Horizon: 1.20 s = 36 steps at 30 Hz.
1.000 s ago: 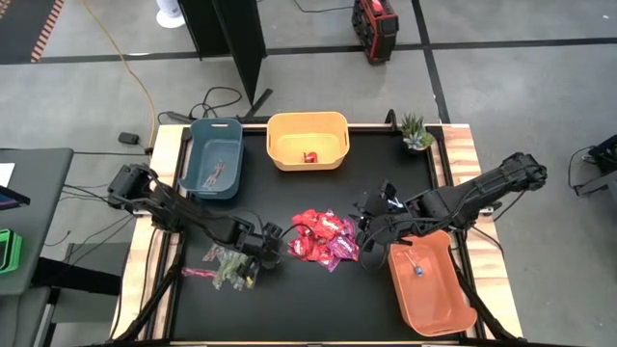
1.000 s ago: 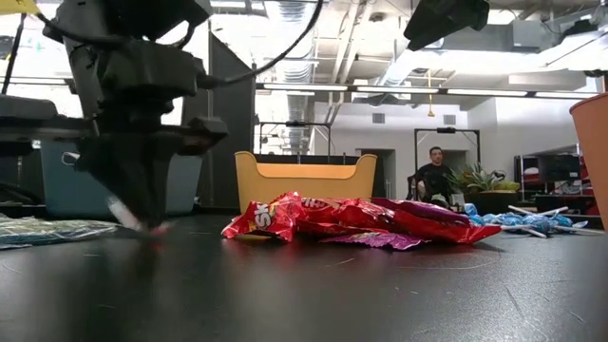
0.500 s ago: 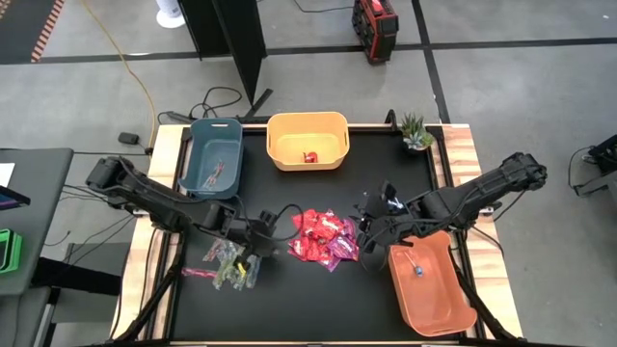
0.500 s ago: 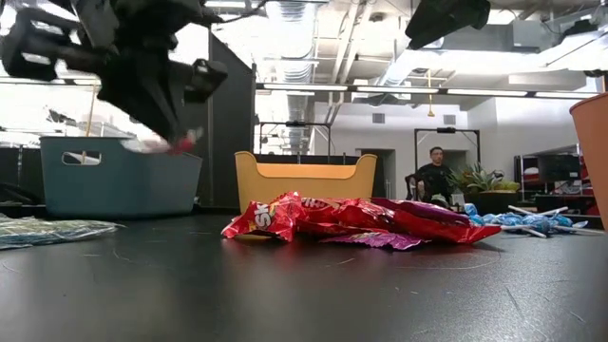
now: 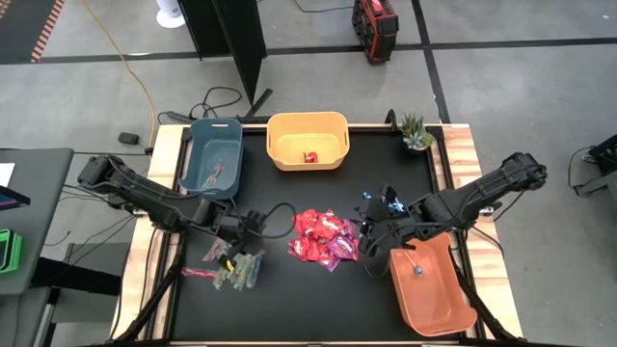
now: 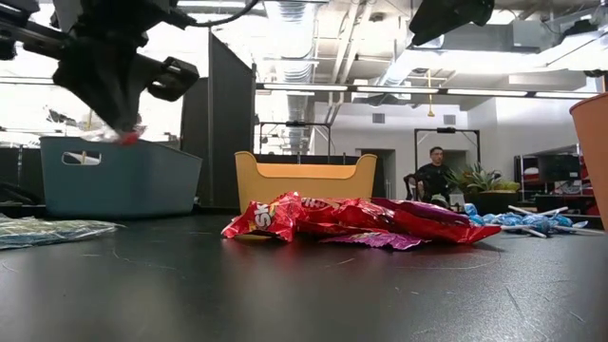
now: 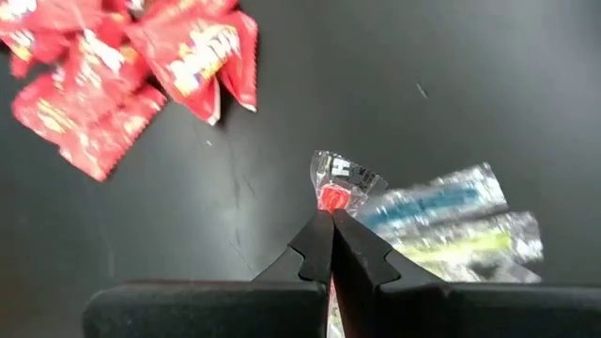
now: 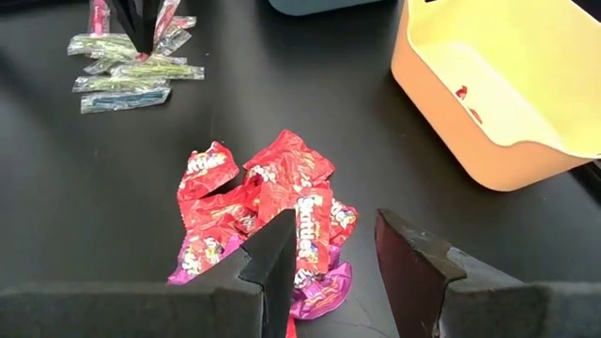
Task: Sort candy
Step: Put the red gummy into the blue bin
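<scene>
You are holding a clear stick packet [image 7: 346, 181] with the left gripper [image 7: 332, 223], jaws pressed together on its red end, lifted off the surface just right of the stick pile [image 5: 231, 266] at the near left; the packet is hanging from the tips, so I cannot tell you how its long axis is lying. The blue bin [image 5: 213, 157] is sitting farther from you and slightly left, and I judge that is where you are heading. Your right gripper [image 8: 333, 249] is waiting, jaws spread and empty, just right of the red packets [image 5: 323, 236], by the orange bin [image 5: 432, 289].
</scene>
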Each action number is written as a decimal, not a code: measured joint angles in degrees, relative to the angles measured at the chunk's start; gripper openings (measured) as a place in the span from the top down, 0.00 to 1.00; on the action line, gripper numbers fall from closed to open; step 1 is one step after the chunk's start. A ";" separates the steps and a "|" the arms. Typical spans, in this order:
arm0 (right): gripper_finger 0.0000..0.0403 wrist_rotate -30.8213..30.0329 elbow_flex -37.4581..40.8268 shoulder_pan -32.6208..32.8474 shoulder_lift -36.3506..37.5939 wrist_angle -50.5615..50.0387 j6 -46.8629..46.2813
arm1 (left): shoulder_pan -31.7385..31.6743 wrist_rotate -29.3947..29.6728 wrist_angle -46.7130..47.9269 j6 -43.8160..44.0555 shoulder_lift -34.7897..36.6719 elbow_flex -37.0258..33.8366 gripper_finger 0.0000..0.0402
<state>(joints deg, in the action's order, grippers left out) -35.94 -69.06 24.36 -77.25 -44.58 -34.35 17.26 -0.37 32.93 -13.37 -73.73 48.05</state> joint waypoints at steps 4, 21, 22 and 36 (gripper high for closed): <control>0.60 -0.01 0.00 0.00 0.00 -0.06 0.07 | 0.06 -3.30 1.75 0.01 0.00 0.00 1.00; 0.60 -0.05 0.00 0.00 0.00 -0.31 0.21 | -3.27 -1.79 4.76 6.30 8.30 0.06 1.00; 0.60 -0.05 0.00 0.00 0.00 -0.31 0.23 | -3.88 -1.51 5.34 6.93 9.23 0.09 1.00; 0.60 -0.09 0.00 -0.02 0.00 -0.15 0.31 | -9.03 20.33 13.39 18.57 16.75 0.09 1.00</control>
<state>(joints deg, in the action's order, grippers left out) -36.03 -69.06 24.34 -77.25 -44.73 -34.04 8.23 19.96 46.32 5.20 -56.98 48.14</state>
